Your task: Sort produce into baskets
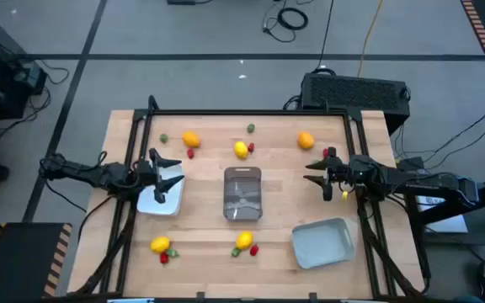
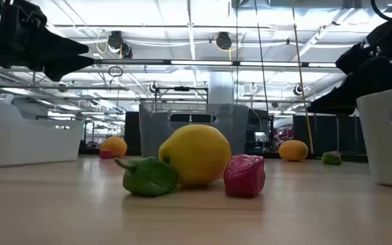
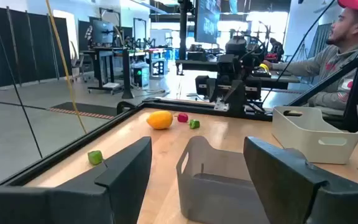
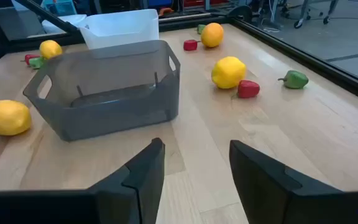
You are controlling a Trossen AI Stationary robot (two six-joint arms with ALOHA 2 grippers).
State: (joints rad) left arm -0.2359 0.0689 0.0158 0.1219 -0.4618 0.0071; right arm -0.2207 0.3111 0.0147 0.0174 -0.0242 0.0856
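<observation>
Progress: nothing is seen sorted; the clear bin (image 1: 243,193) at the table's middle, the white tray (image 1: 160,195) toward the left edge and the grey-blue tray (image 1: 323,242) near the front right corner are all seen empty.
Produce: lemons (image 1: 241,150), red peppers and green pieces lie scattered along the back and front edges.
Left gripper (image 1: 168,174): spread wide, empty, above the white tray.
Right gripper (image 1: 318,172): parted, empty, right of the clear bin.
Room: bare wood is left around the clear bin; pieces sit close to the edges.
</observation>
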